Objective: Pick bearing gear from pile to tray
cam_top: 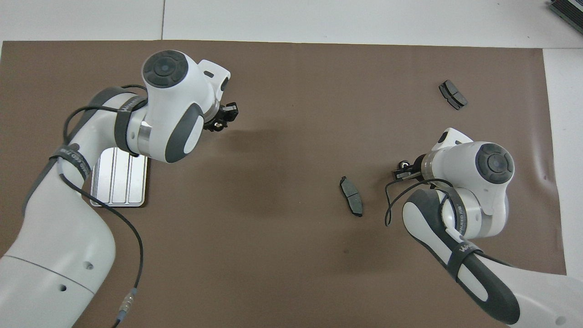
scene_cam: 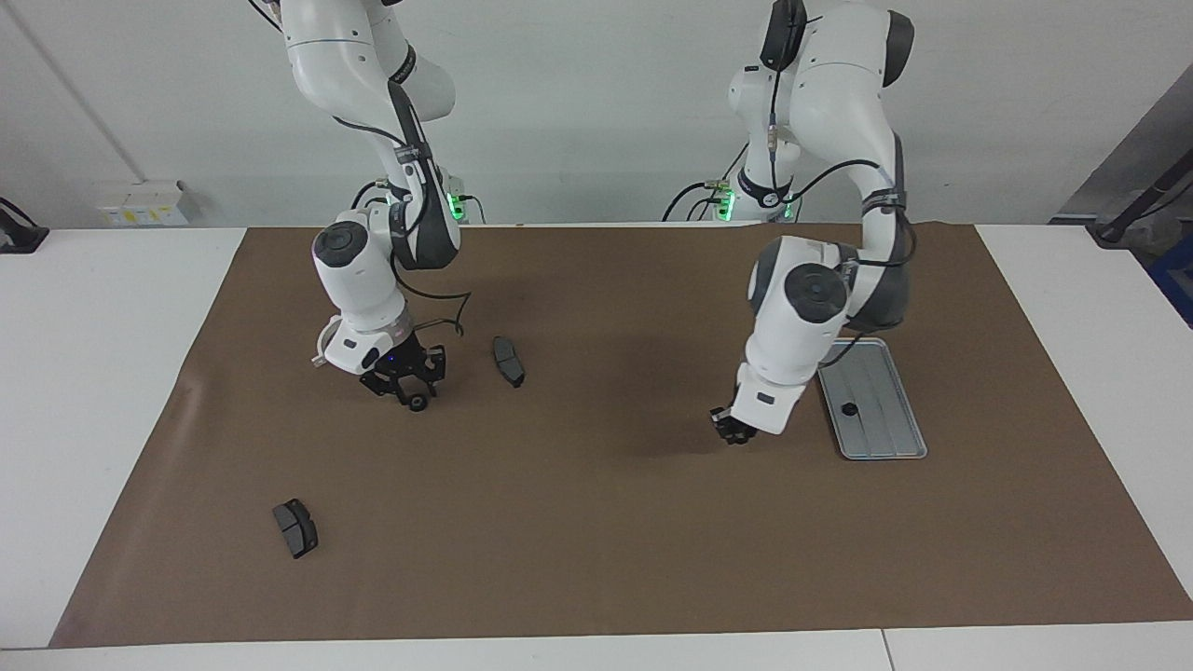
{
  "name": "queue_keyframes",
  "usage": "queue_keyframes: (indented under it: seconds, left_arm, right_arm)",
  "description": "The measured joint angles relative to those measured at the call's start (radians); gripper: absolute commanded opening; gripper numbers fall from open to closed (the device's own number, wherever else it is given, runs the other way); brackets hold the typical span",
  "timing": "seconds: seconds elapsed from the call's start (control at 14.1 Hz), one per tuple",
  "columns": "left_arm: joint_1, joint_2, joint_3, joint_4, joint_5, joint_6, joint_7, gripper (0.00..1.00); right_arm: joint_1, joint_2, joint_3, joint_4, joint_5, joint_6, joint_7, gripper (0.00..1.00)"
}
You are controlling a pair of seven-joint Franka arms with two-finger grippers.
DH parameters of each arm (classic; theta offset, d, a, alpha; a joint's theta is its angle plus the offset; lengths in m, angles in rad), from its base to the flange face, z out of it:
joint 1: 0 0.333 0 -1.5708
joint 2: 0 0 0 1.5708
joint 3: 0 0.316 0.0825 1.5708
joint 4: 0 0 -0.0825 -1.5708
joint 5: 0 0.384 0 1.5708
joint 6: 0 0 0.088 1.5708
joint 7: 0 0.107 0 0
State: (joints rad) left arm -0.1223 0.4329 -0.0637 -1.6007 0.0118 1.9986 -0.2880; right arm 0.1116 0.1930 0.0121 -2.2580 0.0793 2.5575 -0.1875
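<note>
Black round gear [scene_cam: 418, 402] at right gripper's closing fingers; tray [scene_cam: 899, 441] well apart, at left arm's end. Left gripper [scene_cam: 733, 431] fingers narrow, load unclear.

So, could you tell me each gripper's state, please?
Left gripper: closed over the mat; load cannot be told.
Right gripper: at the small black round piece; cannot be told.

Two cams: one high across the table [scene_cam: 112, 391] facing the arms, one overhead looking down from the arms' end. Both cover the brown mat [scene_cam: 596, 522].
</note>
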Motion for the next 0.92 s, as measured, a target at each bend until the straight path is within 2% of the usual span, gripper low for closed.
queue_keyframes:
  seconds: [0.07, 0.14, 0.5, 0.64, 0.71, 0.85, 0.92]
  left_arm:
    - [0.037, -0.020, 0.000, -0.042, 0.000, 0.000, 0.074, 0.00]
    - [0.067, -0.038, -0.001, -0.083, 0.000, 0.000, 0.137, 0.00]
    - [0.160, -0.113, -0.001, -0.276, 0.000, 0.038, 0.349, 0.00]
    - [0.168, -0.144, -0.002, -0.359, 0.000, 0.095, 0.370, 0.02]
    - [0.168, -0.157, -0.003, -0.395, 0.000, 0.122, 0.371, 0.18]
    - [0.168, -0.174, -0.006, -0.438, 0.000, 0.149, 0.371, 0.58]
    - [0.168, -0.178, -0.006, -0.443, 0.000, 0.151, 0.372, 0.73]
  right_arm:
    - [0.000, -0.001, -0.003, 0.000, 0.000, 0.000, 0.000, 0.02]
    - [0.000, -0.001, -0.003, 0.000, 0.000, 0.000, 0.000, 0.00]
    - [0.006, -0.004, -0.002, 0.019, 0.008, -0.009, 0.049, 0.00]
    - [0.014, -0.017, 0.008, 0.089, 0.011, -0.112, 0.149, 0.00]
    - [0.015, -0.025, 0.025, 0.143, 0.012, -0.178, 0.217, 0.00]
    - [0.019, -0.030, 0.072, 0.254, 0.012, -0.282, 0.372, 0.00]
    - [0.023, -0.027, 0.099, 0.293, 0.012, -0.303, 0.443, 0.00]
